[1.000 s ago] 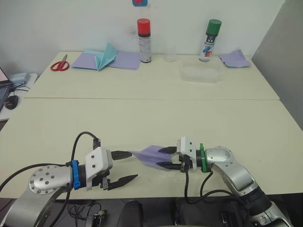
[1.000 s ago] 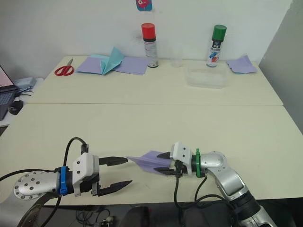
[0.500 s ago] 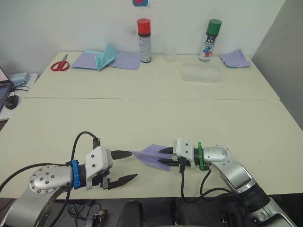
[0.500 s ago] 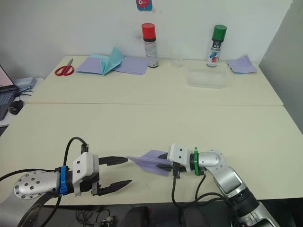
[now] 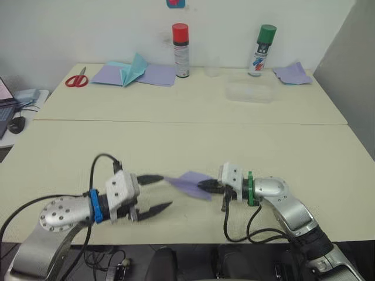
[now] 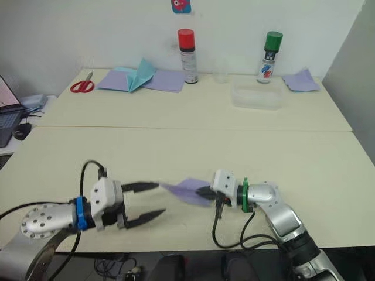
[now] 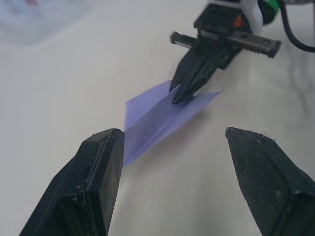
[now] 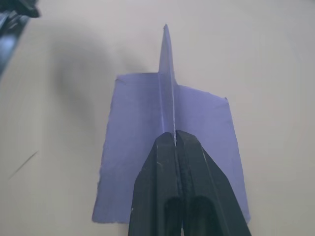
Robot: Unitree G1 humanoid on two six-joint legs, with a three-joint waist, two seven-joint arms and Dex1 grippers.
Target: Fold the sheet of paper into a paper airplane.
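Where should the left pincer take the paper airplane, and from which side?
Probably the pointed nose of the paper airplane, approached from the robot's left. The right pincer pinches the centre fold at the tail, and the nose points toward the open left pincer.

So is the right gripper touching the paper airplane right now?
Touching: in the right wrist view, the right gripper is shut on the paper airplane's centre ridge.

Tables (image 5: 193, 140) sitting end to end | far one carrying scissors (image 5: 74, 81), lilac sheets (image 5: 155, 74), teal paper (image 5: 132, 67), two spray cans (image 5: 180, 50), clear tray (image 5: 249, 92)

Lilac-purple paper airplane (image 8: 170, 147); red-capped can (image 5: 180, 50); green-capped can (image 5: 262, 49).
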